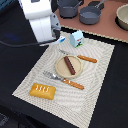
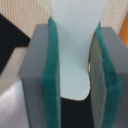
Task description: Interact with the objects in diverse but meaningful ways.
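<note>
at the mat's (image 1: 95,75) six o'clock lies the bread loaf (image 1: 42,91); at centre the sausage (image 1: 69,65) rests on a plate (image 1: 59,68); at twelve the carton (image 1: 76,37) stands. beyond, at eleven, the gripper (image 2: 75,70) has its jaws clamped on the white fish-shaped piece (image 2: 75,45), probably carrying it.

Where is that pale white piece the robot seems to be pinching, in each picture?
Exterior view: not visible; the gripper is hidden behind the arm's body.
Wrist view: white fish-shaped piece fills the centre, between the green pads.
Shared landmark: the woven placemat.
</note>
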